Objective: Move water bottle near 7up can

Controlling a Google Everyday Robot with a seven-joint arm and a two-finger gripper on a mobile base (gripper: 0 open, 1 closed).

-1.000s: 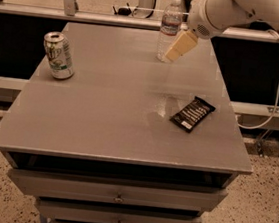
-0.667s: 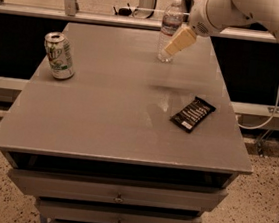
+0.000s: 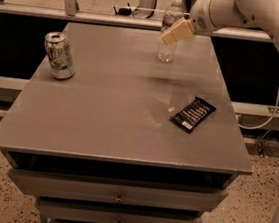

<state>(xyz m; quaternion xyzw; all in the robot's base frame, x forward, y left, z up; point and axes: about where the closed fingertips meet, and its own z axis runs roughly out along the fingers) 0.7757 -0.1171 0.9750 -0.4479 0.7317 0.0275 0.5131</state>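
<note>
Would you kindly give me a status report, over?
Pincer against the water bottle, far edge of table. Bottle upright, well apart from 7up can at left. Black wrapper lies right, off the path.

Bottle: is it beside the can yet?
No, the bottle stands near the far edge, with the gripper at its upper half, while the can sits apart on the left.

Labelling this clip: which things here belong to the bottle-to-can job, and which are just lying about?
Job: water bottle, far side; 7up can, left; hand, by the bottle's upper half.
Lying about: black snack wrapper, right.
</note>
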